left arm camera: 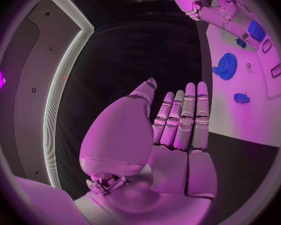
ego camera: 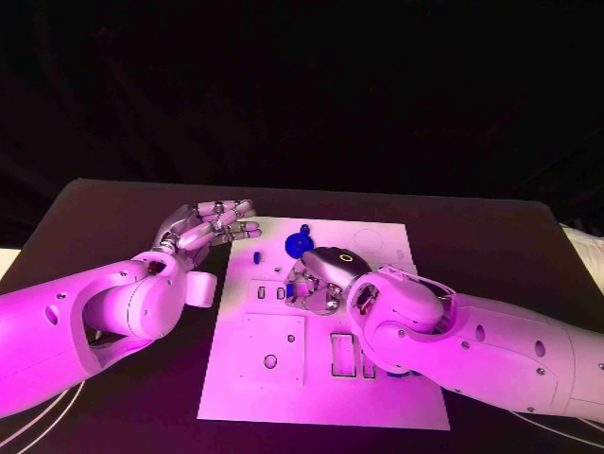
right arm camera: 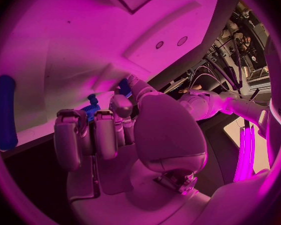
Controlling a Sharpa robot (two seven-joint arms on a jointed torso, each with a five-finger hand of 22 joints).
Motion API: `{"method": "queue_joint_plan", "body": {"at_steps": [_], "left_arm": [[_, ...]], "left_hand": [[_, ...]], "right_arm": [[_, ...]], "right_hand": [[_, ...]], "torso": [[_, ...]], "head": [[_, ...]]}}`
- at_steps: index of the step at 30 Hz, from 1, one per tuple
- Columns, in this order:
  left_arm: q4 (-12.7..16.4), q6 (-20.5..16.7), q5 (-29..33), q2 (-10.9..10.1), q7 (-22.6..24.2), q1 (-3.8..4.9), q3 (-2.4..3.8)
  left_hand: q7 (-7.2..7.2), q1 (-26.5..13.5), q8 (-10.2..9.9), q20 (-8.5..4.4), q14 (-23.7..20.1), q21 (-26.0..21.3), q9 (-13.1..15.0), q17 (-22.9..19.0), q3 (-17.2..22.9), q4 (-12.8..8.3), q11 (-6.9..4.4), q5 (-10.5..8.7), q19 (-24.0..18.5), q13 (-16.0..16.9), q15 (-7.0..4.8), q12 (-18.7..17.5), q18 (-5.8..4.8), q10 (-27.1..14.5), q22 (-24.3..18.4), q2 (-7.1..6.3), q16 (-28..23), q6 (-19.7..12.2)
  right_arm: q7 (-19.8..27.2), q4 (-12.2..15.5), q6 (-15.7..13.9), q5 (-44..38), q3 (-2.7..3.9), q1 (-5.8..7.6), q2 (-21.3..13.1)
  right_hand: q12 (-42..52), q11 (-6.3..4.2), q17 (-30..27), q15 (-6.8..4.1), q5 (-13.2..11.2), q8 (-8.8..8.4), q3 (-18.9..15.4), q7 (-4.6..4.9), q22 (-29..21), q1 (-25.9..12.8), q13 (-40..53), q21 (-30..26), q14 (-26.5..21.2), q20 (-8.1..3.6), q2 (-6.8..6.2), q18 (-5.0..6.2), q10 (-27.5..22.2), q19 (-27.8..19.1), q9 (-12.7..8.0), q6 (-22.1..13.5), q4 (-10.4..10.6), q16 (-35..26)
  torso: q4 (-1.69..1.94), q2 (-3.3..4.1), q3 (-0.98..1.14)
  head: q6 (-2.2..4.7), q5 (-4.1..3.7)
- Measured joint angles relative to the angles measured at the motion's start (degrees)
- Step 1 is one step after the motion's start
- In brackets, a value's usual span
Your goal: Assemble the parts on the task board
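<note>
Right hand (ego camera: 323, 280) pinches a small blue part (right arm camera: 90, 108) over the task board (ego camera: 384, 397); left hand (ego camera: 215, 223) open.

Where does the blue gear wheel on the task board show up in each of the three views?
Head view: the blue gear wheel lies on the task board near its far edge, just beyond the right hand.
Left wrist view: the gear lies on the board past the left hand.
Right wrist view: I cannot make it out.
Shared landmark: the white board.
</note>
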Motion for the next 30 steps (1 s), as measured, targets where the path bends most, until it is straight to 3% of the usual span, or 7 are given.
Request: {"method": "queue_joint_plan", "body": {"at_steps": [7, 9, 18, 22, 24, 27, 30], "left_arm": [[-0.10, 0.15, 0.00, 0.11, -0.13, 0.00, -0.01], [-0.14, 0.20, 0.00, 0.14, -0.18, 0.00, -0.01], [-0.43, 0.38, 0.00, 0.18, -0.37, 0.00, -0.01], [-0.64, 0.53, -0.02, 0.18, -0.51, -0.01, -0.01], [-0.81, 0.74, -0.18, 0.18, -0.75, -0.01, -0.01], [-1.29, 1.19, -1.01, 0.26, -1.36, -0.01, -0.01], [-1.78, 1.77, -2.66, 0.57, -2.45, -0.01, -0.02]], "left_hand": [[0.00, 0.00, 0.00, 0.00, 0.00, 0.00, 0.00, 0.00, 0.00, 0.00, 0.00, 0.00, 0.00, 0.00, 0.00, 0.00, 0.00, 0.00, 0.00, 0.00, 0.00, 0.00], [0.00, 0.00, 0.00, 0.00, 0.00, 0.00, 0.00, -0.01, 0.00, 0.00, 0.00, 0.00, 0.00, 0.00, 0.00, 0.00, 0.00, 0.00, 0.00, 0.00, 0.00, 0.00], [0.00, 0.00, 0.00, 0.00, 0.00, 0.00, 0.00, -0.01, 0.00, 0.00, 0.00, 0.00, 0.00, 0.00, 0.00, 0.00, -0.01, 0.00, -0.06, 0.00, 0.00, 0.00], [-0.22, 0.24, 0.00, -0.16, 1.15, 0.08, 0.00, 0.49, 0.42, -0.42, -0.13, 0.00, 0.37, 0.00, -0.11, 0.00, -0.01, 0.13, 0.00, 0.24, 0.35, -0.22], [-0.41, 0.05, 0.24, -0.80, 3.63, 1.23, 0.08, 1.31, 0.59, -0.58, -1.01, 0.00, 2.13, 0.04, -0.87, 0.43, 0.00, 1.01, 0.46, 0.71, 1.72, 0.67], [-1.46, -0.16, 0.66, -3.10, 11.26, 4.88, 0.13, 4.00, 0.76, -0.96, -2.55, 0.00, 7.58, 0.22, -3.18, 1.35, -0.01, 3.45, 2.21, 0.90, 6.12, 2.53], [-2.55, -0.44, 0.66, -5.54, 19.21, 9.74, 0.13, 8.17, 0.70, -1.02, -4.29, 0.00, 13.22, 0.73, -5.60, 2.73, -0.01, 8.08, 4.69, 1.12, 12.27, 4.42]], "right_arm": [[-0.25, 0.29, -1.09, -0.47, -0.23, -0.41, -0.18], [-0.26, 0.63, -1.68, -0.65, -0.30, -0.62, -0.40], [-0.26, 3.56, -6.35, -1.63, -0.26, -1.52, -2.79], [0.83, 5.80, -9.55, -1.92, 0.73, -1.63, -4.72], [2.22, 6.99, -11.33, -2.05, 1.65, -1.67, -6.03], [4.88, 8.73, -13.38, -2.05, 3.04, -1.51, -8.11], [7.68, 9.92, -14.44, -1.42, 3.81, -0.84, -10.33]], "right_hand": [[-3.28, 0.89, 0.00, 0.62, 0.00, 0.04, -2.67, 0.85, -0.01, -0.84, -2.58, -0.78, 0.21, 0.71, -1.73, 0.00, -1.52, -0.70, -0.54, -4.18, 1.72, -1.03], [-3.27, 0.89, 0.00, 0.74, 0.00, 0.03, -3.80, 1.09, -0.01, -0.63, -2.74, -0.79, 0.08, 0.83, -2.49, 0.00, -1.52, -0.83, -0.75, -4.52, 2.45, -1.03], [-2.34, 0.89, -0.01, 0.82, 0.77, 0.01, -6.88, 1.25, -0.01, 0.41, -2.73, -1.02, 0.00, 0.91, -3.52, 0.00, -1.52, -0.91, -0.52, -5.08, 5.46, -1.03], [-1.53, 0.89, -0.01, 0.82, 0.77, 0.01, -7.43, 1.06, -0.02, 1.00, -2.36, -1.02, 0.00, 0.91, -3.50, 0.00, -1.52, -0.90, -0.46, -4.89, 6.01, -1.03], [-0.36, 0.88, 0.00, 0.82, 0.77, 0.01, -7.58, 1.06, -0.02, 1.45, -1.63, -1.02, 0.00, 0.91, -3.32, 0.00, -1.07, -0.90, -0.46, -4.88, 6.16, -1.03], [0.96, 0.88, 0.04, 0.82, 0.60, 0.01, -8.44, 1.04, -0.02, 1.74, -0.85, -1.02, 0.00, 0.91, -3.64, 0.00, -0.68, -0.90, -0.42, -4.87, 7.05, -1.03], [1.11, 0.88, 0.03, 0.82, 0.50, 0.01, -8.55, 1.04, -0.02, 1.73, -0.80, -1.02, 0.00, 0.91, -3.64, 0.00, -0.69, -0.91, -0.40, -4.87, 7.60, -1.03]], "torso": [[0.03, 0.00, -0.01], [0.03, 0.00, -0.01], [0.05, -0.01, 0.03], [-0.02, -0.04, 0.03], [-0.06, -0.05, 0.07], [-0.19, -0.13, 0.13], [-0.31, -0.35, 0.19]], "head": [[0.04, -0.07], [0.04, -0.09], [0.01, -0.07], [0.11, 0.08], [0.28, 0.15], [0.48, 0.27], [0.55, 0.31]]}}
